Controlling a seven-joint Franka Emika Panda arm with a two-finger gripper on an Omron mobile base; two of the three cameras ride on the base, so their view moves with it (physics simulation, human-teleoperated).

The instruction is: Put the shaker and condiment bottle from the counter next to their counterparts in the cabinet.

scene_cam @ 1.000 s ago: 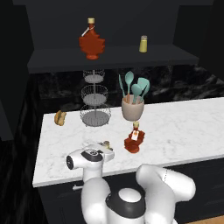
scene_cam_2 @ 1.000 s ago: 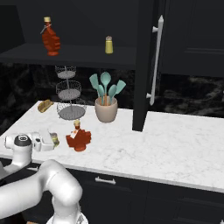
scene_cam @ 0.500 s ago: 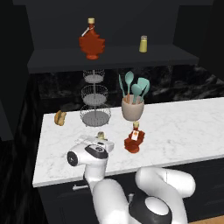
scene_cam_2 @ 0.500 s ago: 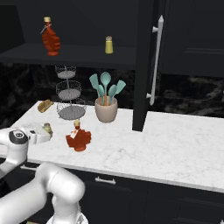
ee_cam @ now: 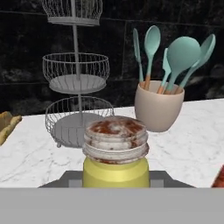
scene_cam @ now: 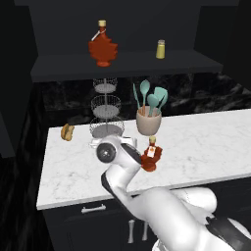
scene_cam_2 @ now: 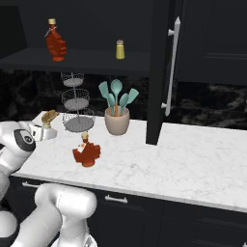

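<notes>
The claw (ee_cam: 115, 183) grips the shaker (ee_cam: 115, 154) above the surface (ee_cam: 188, 144); wire stand (ee_cam: 75, 83) at 11 o'clock, utensil pot (ee_cam: 158, 107) at 1.

In the hand view the shaker (ee_cam: 115, 157) is cut off at its base, but the fingertips beside it stay visible. The syrup bottle (ee_cam: 219, 178) shows there as a red sliver at the right edge. In the left base view the arm covers the syrup bottle's (scene_cam: 151, 158) left side near the counter's (scene_cam: 206, 147) front edge.

The jaws have carried the shaker (ee_cam: 115, 151) up off the counter (scene_cam: 206, 142), toward the left
</notes>
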